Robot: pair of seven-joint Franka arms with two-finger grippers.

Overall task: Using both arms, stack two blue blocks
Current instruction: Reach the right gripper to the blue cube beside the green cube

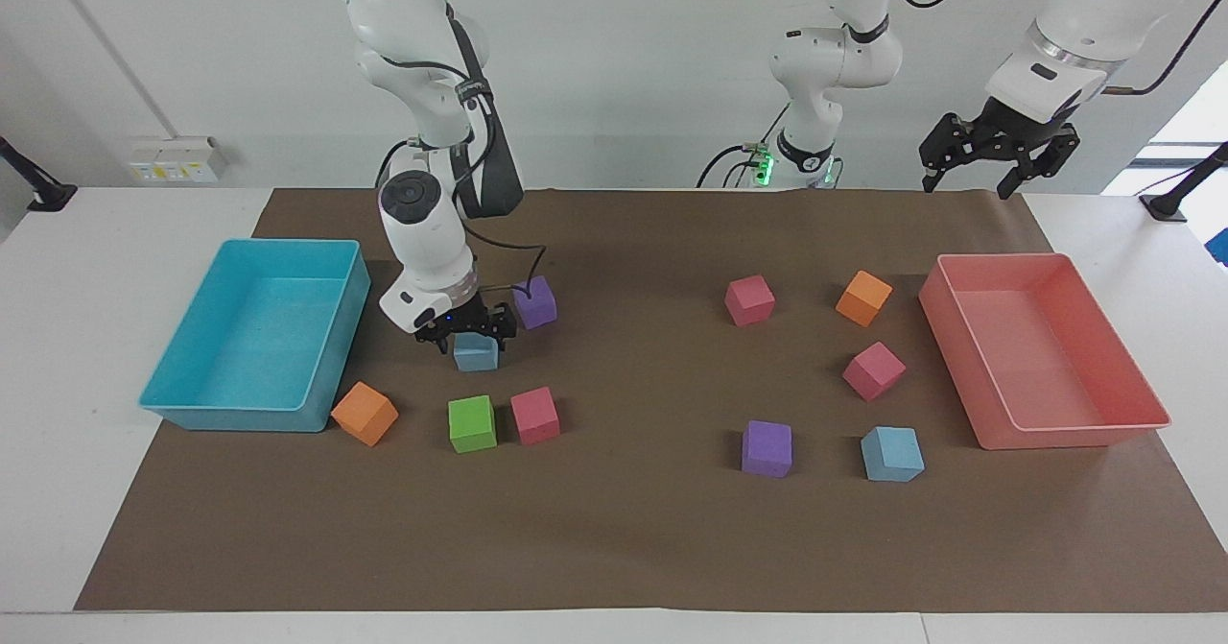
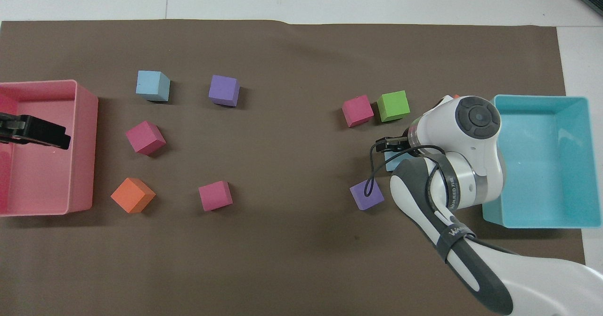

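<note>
Beside the purple cube (image 1: 535, 301), right gripper (image 1: 466, 329) descends above blue block (image 1: 476, 354).

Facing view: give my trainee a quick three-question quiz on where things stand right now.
1. True or false: the right gripper is down around a blue block.
2. Which tray is the left gripper raised over: A cyan tray, B pink tray?
3. Fill in: the second blue block sits beside a ____ block.

Key: 1 false; 2 B; 3 purple.
</note>
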